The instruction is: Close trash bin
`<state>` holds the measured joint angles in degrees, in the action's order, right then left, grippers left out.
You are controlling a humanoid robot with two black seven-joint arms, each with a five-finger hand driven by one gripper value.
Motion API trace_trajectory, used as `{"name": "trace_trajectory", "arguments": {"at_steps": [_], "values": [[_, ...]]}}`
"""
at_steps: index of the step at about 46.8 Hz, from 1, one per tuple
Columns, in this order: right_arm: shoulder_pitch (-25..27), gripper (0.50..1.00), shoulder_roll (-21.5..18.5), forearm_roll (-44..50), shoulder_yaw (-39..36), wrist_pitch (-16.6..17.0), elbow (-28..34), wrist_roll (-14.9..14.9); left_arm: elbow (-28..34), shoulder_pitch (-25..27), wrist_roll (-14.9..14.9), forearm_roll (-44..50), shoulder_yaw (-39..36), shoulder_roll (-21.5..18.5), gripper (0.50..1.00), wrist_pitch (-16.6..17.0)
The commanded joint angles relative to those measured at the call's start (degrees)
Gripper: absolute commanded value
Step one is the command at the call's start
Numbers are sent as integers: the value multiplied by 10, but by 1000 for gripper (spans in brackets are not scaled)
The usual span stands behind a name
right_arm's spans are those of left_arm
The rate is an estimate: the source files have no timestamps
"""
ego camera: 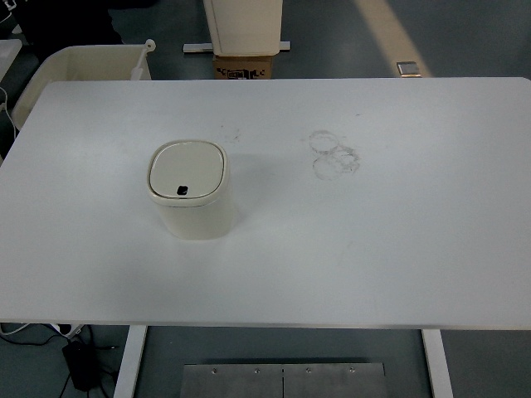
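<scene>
Grey floor (pixel 481 41) surrounds the white table (pixel 398 249).

Cream trash bin (pixel 189 191) with small black spot, white table (pixel 398 249) with grey ring smudges (pixel 333 153).

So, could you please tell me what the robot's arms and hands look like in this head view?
Neither arm nor hand shows in this view, so their colour, shape, cables and markings cannot be described from it. The white table appears, with a cream trash bin, its lid down flat, and faint ring marks.
</scene>
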<state>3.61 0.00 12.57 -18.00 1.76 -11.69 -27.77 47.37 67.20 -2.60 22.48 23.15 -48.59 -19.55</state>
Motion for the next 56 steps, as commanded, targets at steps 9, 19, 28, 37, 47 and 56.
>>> {"name": "trace_trajectory", "arguments": {"at_steps": [9, 19, 28, 37, 47, 56], "values": [[0, 991, 0, 0, 1, 0, 0, 0, -68, -104, 51, 4, 66, 39, 1000, -40], [0, 991, 0, 0, 0, 0, 0, 0, -92, -188, 62, 3, 123, 65, 1000, -72], [0, 991, 0, 0, 0, 0, 0, 0, -119, -238, 89, 3, 133, 86, 1000, -73], [1, 991, 0, 0, 1, 0, 0, 0, -131, -274, 101, 3, 134, 97, 1000, -73], [1, 991, 0, 0, 1, 0, 0, -1, -131, -289, 102, 3, 141, 97, 1000, -80], [2, 991, 0, 0, 1, 0, 0, -1, -131, -291, 102, 3, 140, 101, 1000, -80]]}}
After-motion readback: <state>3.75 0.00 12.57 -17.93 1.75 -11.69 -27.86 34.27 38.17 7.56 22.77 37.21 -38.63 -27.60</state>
